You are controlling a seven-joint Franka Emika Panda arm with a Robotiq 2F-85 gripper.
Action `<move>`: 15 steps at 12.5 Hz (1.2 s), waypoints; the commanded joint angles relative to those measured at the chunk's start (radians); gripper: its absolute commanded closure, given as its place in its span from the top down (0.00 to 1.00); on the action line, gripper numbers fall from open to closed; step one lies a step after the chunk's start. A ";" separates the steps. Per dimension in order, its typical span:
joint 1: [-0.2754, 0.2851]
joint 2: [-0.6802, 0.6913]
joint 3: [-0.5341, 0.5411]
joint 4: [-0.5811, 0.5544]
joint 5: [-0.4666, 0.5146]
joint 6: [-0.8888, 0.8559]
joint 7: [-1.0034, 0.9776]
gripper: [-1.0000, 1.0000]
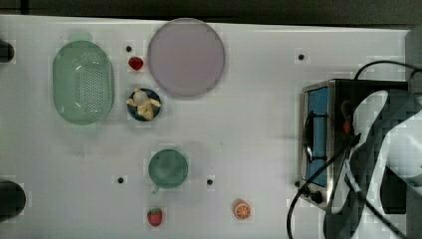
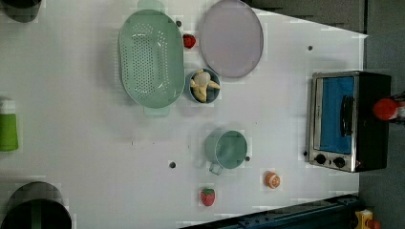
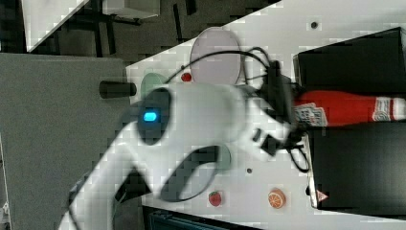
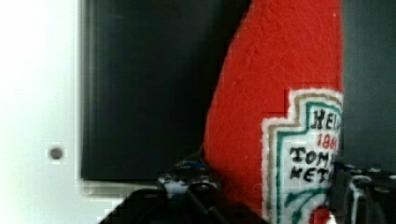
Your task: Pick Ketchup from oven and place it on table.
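The red Ketchup (image 3: 349,108) bottle stretches across the black top of the oven (image 3: 356,167) in the right view. In the wrist view its red body and white label (image 4: 275,102) sit between my dark fingers (image 4: 187,179), which press it from both sides near the label. My gripper (image 4: 273,186) is shut on the bottle, and the blurred white arm reaches it over the oven's top. The oven (image 1: 323,142) stands at the top view's right on the white table (image 1: 249,124), its blue glass door closed. The arm covers most of the oven's top there.
A green colander (image 1: 83,82), a lilac plate (image 1: 186,57), a blue bowl with a toy (image 1: 144,104) and a green cup (image 1: 168,168) stand toward the top view's left. Two strawberries (image 1: 136,63) (image 1: 155,216) and an orange slice (image 1: 242,209) lie loose. Black cables (image 1: 298,204) hang by the oven.
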 commanded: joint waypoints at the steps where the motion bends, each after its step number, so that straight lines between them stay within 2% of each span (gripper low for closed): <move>1: 0.122 -0.164 0.030 0.057 -0.056 -0.086 -0.026 0.63; 4: 0.193 -0.251 0.128 0.056 -0.073 -0.253 -0.026 0.63; 7: 0.233 -0.295 0.243 0.042 -0.075 -0.317 -0.025 0.63; 11: 0.251 -0.301 0.350 -0.066 -0.084 -0.303 -0.023 0.63; 15: 0.253 -0.297 0.374 -0.255 -0.084 -0.104 -0.015 0.63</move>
